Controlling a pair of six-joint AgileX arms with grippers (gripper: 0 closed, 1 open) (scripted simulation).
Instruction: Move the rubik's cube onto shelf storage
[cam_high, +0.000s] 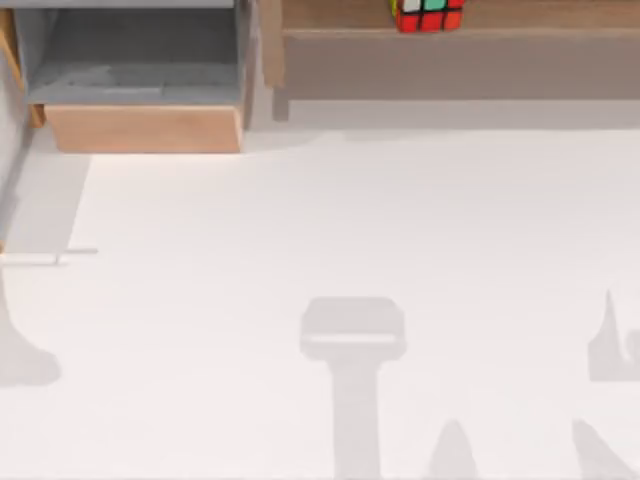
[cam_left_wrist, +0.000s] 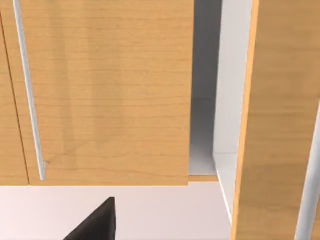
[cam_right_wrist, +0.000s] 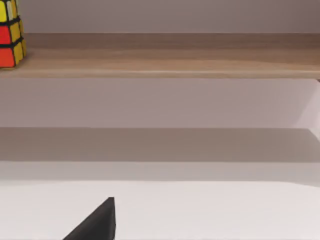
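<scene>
The rubik's cube rests on the flat wooden board of the shelf storage, at the far edge of the table and right of centre. The shelf's taupe-grey shadow lies just below it. The right wrist view has the rubik's cube standing free on the shelf storage, with nothing holding it. A dark part of my right gripper hangs over the white table, well short of the shelf. A dark part of my left gripper faces a light wood panel.
A grey-lined box with a light wood front stands at the far left. In the left wrist view a wooden door carries a long metal handle, with a narrow gap beside it. Arm shadows fall on the near white tabletop.
</scene>
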